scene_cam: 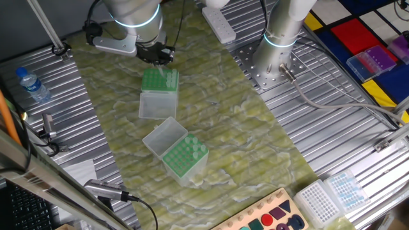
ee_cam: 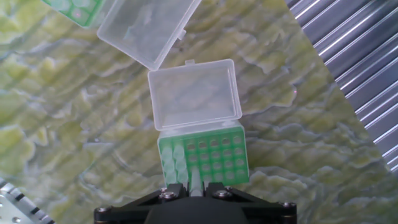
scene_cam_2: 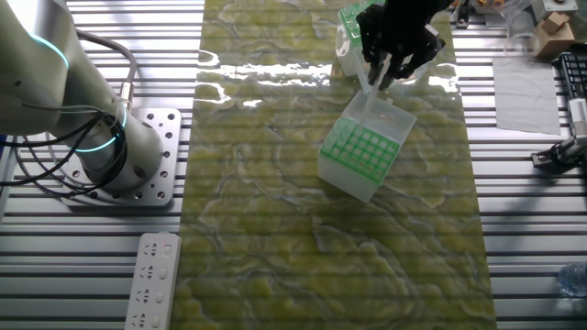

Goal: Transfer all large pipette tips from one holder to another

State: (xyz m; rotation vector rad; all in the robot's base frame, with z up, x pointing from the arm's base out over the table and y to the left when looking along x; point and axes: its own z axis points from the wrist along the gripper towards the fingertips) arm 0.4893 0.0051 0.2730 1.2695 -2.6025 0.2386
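Hand (ee_cam: 196, 186) gripping one large pipette tip (ee_cam: 196, 180), two open-lidded green holders (scene_cam: 158, 93) (scene_cam: 180, 155), about six tips seated.

In your hand view the gripper (ee_cam: 198, 190) fingertips show at the bottom edge, nearly closed on a tip. The second tip box (ee_cam: 78, 10) is clipped at the top-left corner. From one fixed view, the gripper (scene_cam: 156, 55) hides part of the far holder.
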